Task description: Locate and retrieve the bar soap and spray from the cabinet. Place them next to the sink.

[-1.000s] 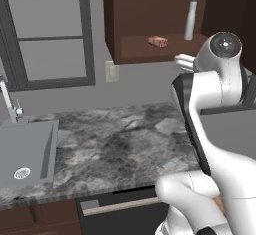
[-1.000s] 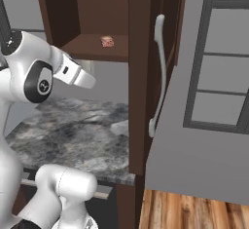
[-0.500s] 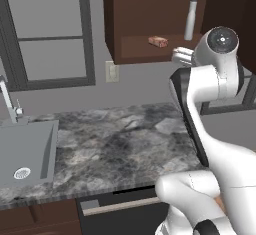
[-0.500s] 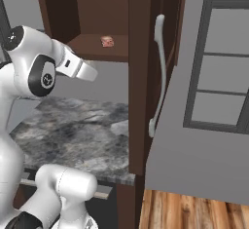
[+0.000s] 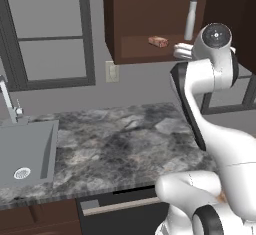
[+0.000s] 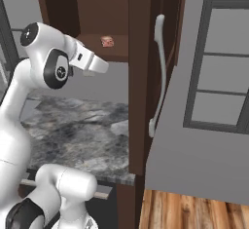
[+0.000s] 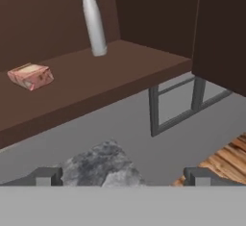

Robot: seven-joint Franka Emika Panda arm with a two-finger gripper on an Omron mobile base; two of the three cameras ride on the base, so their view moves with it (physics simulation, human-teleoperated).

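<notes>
Over the last second the white arm's gripper has risen to the shelf edge of the dark reddish-brown wooden cabinet, jaws spread and empty, nearing the reddish-orange bar soap at the hand view's upper left, beside the pale grey spray bottle, both still unretrieved.

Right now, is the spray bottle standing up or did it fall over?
Standing up. The spray rises straight from the cabinet shelf, nozzle on top, with the bar soap lying flat beside it.
</notes>
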